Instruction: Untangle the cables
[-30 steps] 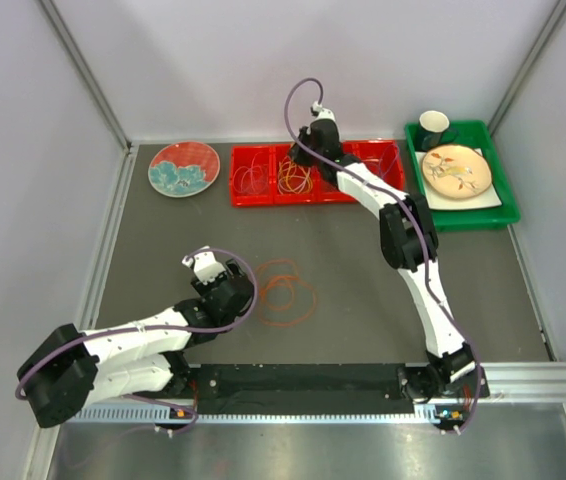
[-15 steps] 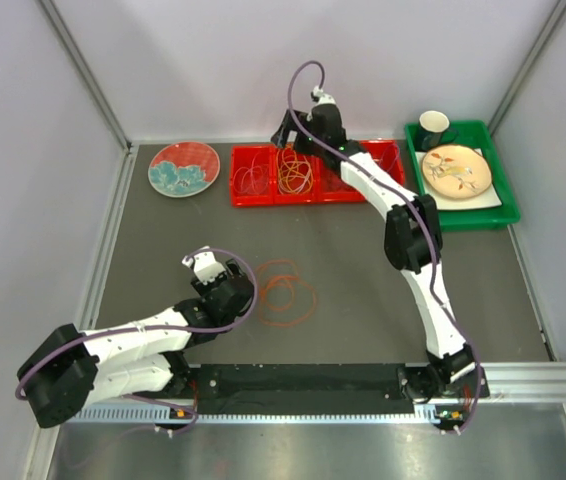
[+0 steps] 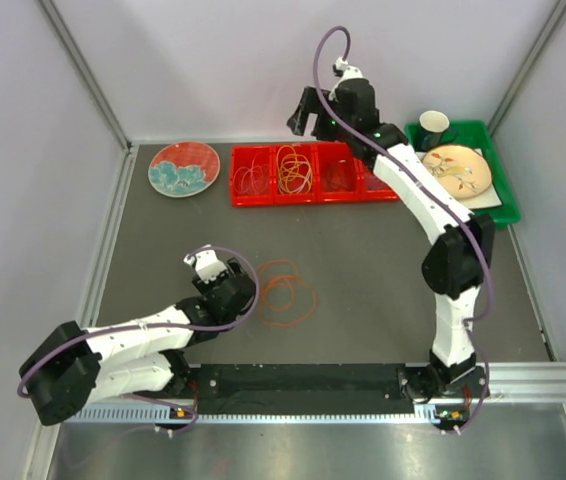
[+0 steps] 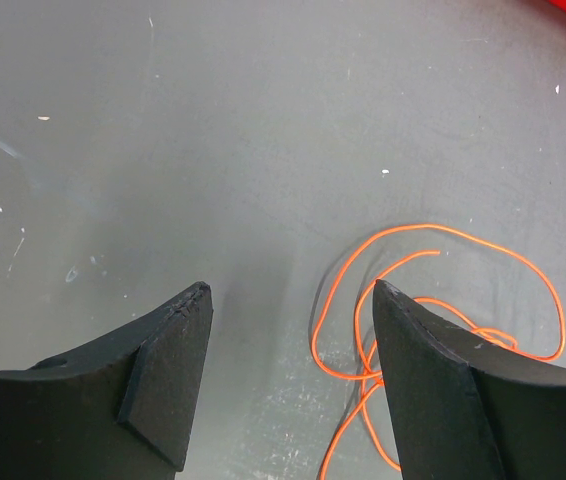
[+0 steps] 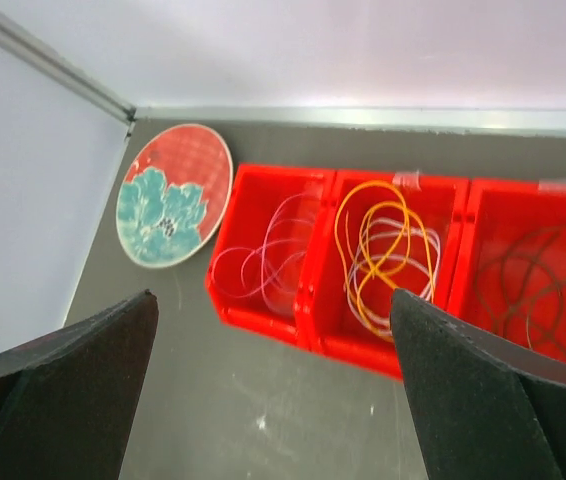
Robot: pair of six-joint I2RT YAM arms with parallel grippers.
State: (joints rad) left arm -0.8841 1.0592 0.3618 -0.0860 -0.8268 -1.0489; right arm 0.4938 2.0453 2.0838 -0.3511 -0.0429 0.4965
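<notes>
Above red bins (image 3: 263,198), R arm (image 3: 413,190) stretched, L arm (image 3: 153,335) low by orange cable (image 4: 433,229); both jaws wide, empty.

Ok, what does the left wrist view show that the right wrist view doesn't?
Left wrist only: the orange cable in loose loops on the grey table, beside the open left pincer. Right wrist only: a pale purple cable and a yellow cable in the red bins, the flowered plate, the open right pincer. Both: the grey table; the left view's red corner is likely a bin.

An orange cable (image 3: 285,291) is lying looped on the table (image 3: 363,260), with a yellow coil (image 3: 293,172), a pale coil (image 3: 251,178) and a dark coil (image 3: 339,178) sitting in separate compartments of a red bin (image 3: 315,198).
</notes>
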